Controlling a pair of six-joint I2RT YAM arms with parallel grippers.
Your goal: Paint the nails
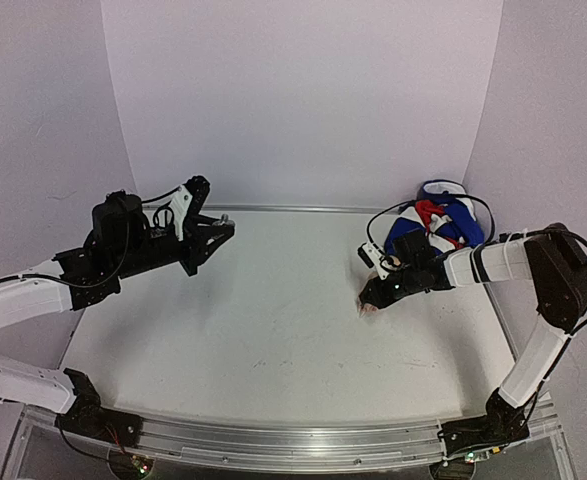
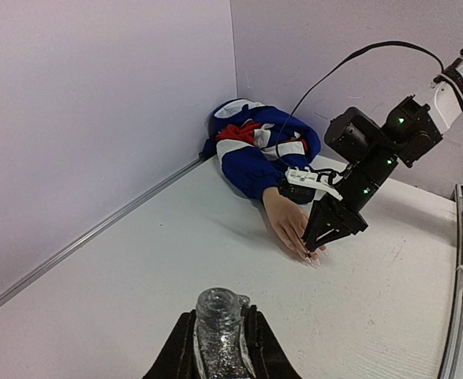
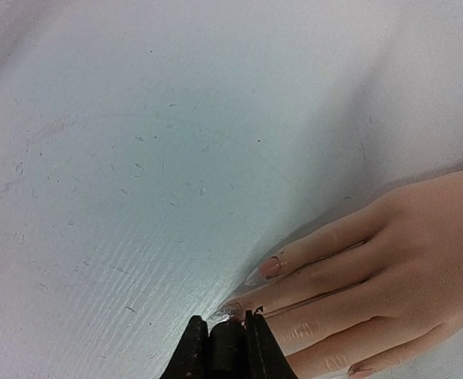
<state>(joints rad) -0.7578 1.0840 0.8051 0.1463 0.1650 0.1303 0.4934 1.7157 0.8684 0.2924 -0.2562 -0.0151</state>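
A pale mannequin hand (image 3: 389,260) lies flat on the white table, its blue, white and red sleeve (image 1: 443,220) bunched in the far right corner. My right gripper (image 3: 223,320) is shut on a dark brush cap (image 3: 227,347), right over one glitter-coated nail (image 3: 233,310). The neighbouring nail (image 3: 266,267) is clear and pointed. In the left wrist view the right gripper (image 2: 326,233) points down at the fingertips of the mannequin hand (image 2: 286,221). My left gripper (image 2: 218,316) is shut on an uncapped glitter polish bottle (image 2: 218,347), held upright above the table at the far left (image 1: 223,230).
Pale walls close the table at the back and both sides, meeting behind the sleeve (image 2: 255,150). A metal rail (image 1: 293,440) runs along the near edge by the arm bases. A black cable (image 2: 349,59) loops above the right arm.
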